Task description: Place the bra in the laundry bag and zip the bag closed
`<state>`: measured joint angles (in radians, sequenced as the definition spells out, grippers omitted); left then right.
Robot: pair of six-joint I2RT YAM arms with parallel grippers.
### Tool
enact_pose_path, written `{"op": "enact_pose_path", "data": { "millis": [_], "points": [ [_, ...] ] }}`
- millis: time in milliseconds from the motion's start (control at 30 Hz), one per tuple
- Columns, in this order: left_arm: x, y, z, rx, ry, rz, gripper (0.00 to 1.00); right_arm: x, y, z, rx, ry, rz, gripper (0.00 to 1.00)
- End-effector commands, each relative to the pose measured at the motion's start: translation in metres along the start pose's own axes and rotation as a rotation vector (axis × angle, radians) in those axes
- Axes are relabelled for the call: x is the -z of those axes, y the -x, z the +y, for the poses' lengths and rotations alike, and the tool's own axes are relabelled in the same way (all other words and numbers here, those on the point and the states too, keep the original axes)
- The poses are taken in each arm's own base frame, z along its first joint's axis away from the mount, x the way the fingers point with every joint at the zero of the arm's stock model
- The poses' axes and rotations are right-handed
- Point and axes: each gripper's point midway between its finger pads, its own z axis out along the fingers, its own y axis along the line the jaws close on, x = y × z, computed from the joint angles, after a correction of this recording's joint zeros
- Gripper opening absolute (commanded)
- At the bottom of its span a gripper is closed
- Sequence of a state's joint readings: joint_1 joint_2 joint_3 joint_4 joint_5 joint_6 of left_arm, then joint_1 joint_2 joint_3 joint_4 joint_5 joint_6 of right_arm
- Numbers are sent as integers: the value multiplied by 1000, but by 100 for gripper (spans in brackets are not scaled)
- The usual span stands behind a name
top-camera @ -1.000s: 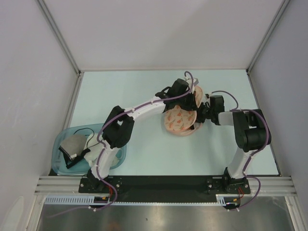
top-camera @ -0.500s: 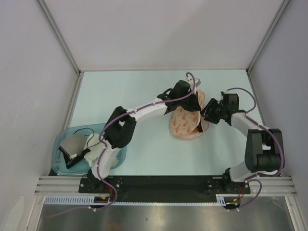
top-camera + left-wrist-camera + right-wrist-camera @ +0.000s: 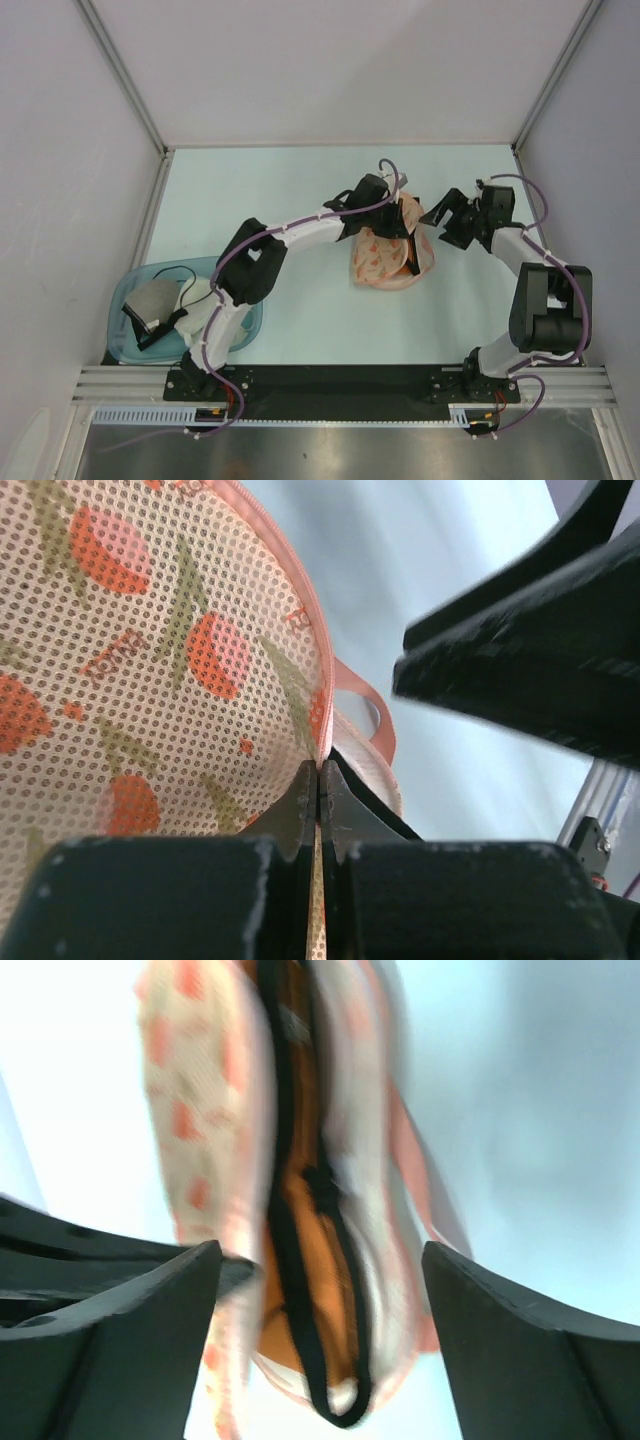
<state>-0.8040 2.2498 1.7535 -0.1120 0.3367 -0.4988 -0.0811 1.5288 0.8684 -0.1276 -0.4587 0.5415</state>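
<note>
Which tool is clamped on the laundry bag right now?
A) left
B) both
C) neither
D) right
A: in the left wrist view the left tool is shut on the rim of the laundry bag, while the right tool stands open beside the bag with nothing in its grip.

The laundry bag (image 3: 385, 262) lay in the middle of the table (image 3: 300, 180), with the bra (image 3: 310, 1260) between its two halves. The left gripper (image 3: 320, 778) pinched the bag's rim, and the right gripper (image 3: 445, 226) stood just right of the bag, apart from it. A tub (image 3: 125, 290) at the near left corner held a garment (image 3: 155, 302).
</note>
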Motion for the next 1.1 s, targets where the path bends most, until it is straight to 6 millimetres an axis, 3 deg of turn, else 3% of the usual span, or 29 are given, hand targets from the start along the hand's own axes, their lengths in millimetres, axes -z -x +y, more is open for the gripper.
{"op": "enact_pose_path", "data": {
  "millis": [0,133,300,400,500,533,600,633,733,767,800,833,867,900,933,1000,1067],
  "points": [
    [-7,2,-13,24,-70,-14,0,-8,43,37,76,129,-65,89],
    [-7,8,-14,20,-69,-25,0,-31,47,51,21,215,-21,87],
    [-6,13,-16,14,-66,-35,0,-58,39,49,20,170,25,80],
    [-5,13,-15,7,-60,-34,0,-67,36,45,16,154,26,69],
    [-3,14,-16,-2,-58,-34,1,-73,37,44,11,157,19,52],
    [0,15,-16,-7,-56,-37,2,-75,38,43,11,158,16,33],
    [3,11,-13,-17,-43,-30,18,-78,43,43,28,159,12,17],
    [12,16,-19,-27,-44,-45,31,-82,48,40,28,143,11,9],
    [27,8,-16,-50,-13,-52,45,-86,59,36,69,130,3,7],
    [44,19,-25,-71,-13,-89,50,-88,60,36,79,131,3,7],
    [49,0,-18,-66,5,-59,51,-89,64,35,107,132,-3,7],
    [55,-3,-21,-71,2,-64,52,-89,67,37,123,135,-2,7],
    [76,5,-35,-74,-18,-101,53,-92,63,33,123,127,24,7],
    [81,-22,-24,-48,-2,-59,54,-93,62,31,137,126,30,7],
    [90,-20,-30,-45,-22,-95,56,-94,61,30,139,124,34,8],
    [113,-43,-29,21,-21,-93,61,-95,60,28,144,121,39,8],
    [123,-51,-33,93,-50,-115,66,-95,56,24,147,113,44,9]
  ]
}}
